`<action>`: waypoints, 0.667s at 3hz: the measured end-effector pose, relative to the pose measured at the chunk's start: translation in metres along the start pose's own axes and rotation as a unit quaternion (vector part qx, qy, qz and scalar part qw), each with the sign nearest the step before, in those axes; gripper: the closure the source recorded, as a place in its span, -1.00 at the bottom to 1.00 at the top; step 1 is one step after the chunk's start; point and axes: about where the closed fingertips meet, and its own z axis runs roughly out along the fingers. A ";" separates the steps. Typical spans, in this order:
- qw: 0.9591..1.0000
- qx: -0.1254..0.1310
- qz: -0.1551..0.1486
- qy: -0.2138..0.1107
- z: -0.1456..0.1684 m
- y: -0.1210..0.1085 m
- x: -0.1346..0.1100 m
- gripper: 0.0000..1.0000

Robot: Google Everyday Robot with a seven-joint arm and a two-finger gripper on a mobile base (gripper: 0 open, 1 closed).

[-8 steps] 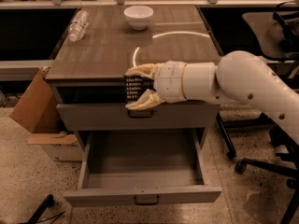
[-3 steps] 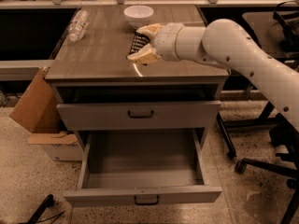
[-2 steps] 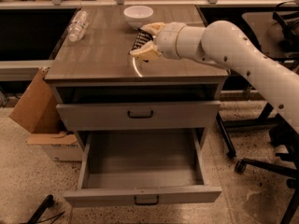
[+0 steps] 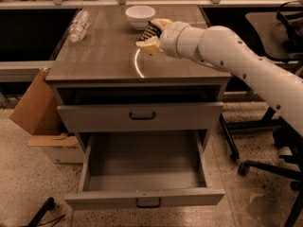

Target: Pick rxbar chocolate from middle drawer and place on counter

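Observation:
My gripper (image 4: 151, 33) is over the counter (image 4: 104, 56), just in front of the white bowl. Its pale fingers are opening around the rxbar chocolate (image 4: 149, 30), a small black-wrapped bar between them a little above the wood-grain top. The white arm reaches in from the right. The middle drawer (image 4: 144, 174) is pulled wide open below, and its grey inside shows nothing in it. The drawer above it (image 4: 140, 116) is shut.
A white bowl (image 4: 140, 16) stands at the counter's back middle. A clear plastic bottle (image 4: 78, 25) lies at the back left. A cardboard box (image 4: 40, 117) leans at the cabinet's left. An office chair base (image 4: 265, 164) stands at the right on the speckled floor.
The gripper has carried the bar from in front of the upper drawer up over the counter. In the last second it has moved a little further back toward the bowl.

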 end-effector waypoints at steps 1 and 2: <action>1.000 0.021 0.010 -0.003 0.013 -0.013 0.007 -0.92; 1.000 0.024 0.013 -0.004 0.021 -0.020 0.011 -1.00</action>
